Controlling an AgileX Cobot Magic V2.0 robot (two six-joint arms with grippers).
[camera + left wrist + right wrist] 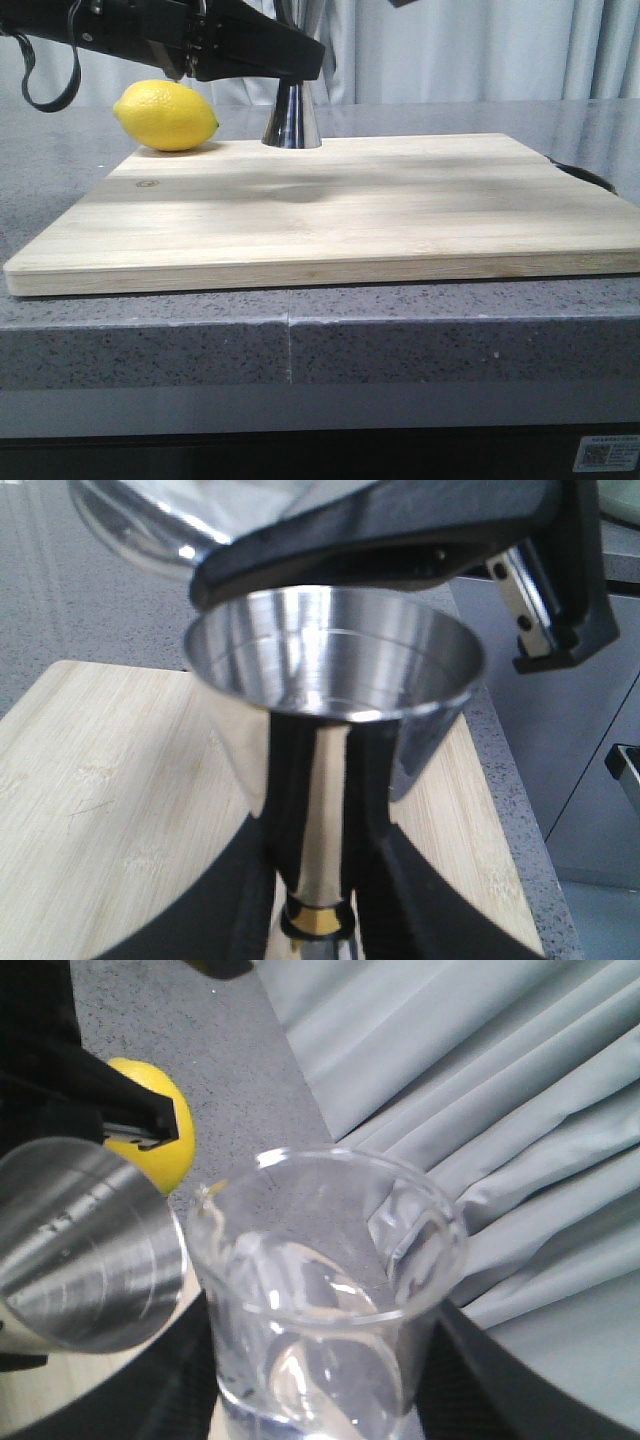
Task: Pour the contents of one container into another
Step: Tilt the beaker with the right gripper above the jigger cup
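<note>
The glass beaker [325, 1290] sits tilted in the right gripper [310, 1400], its dark fingers closed on the lower wall, with the lip held just beside and above the rim of the steel jigger [335, 680]. In the left wrist view, a curve of clear glass hangs over the far edge of the jigger's bowl. The bowl looks dry or nearly so — I cannot tell whether liquid has reached it. Some clear liquid seems to lie in the bottom of the beaker.

The jigger is held in the air above the wooden cutting board [330, 215], with the left gripper [320, 880] clasped narrowly around its lower cone, just above the gold band [318, 918].

To pour well, the lip should probably come over the middle of the bowl before the tilt grows, and the tilt should rise slowly — the bowl is shallow and a fast stream could splash off its polished wall. The left arm should likely hold the jigger steady and upright throughout.

A lemon [166, 115] lies near the jigger, clear of the pour.
</note>
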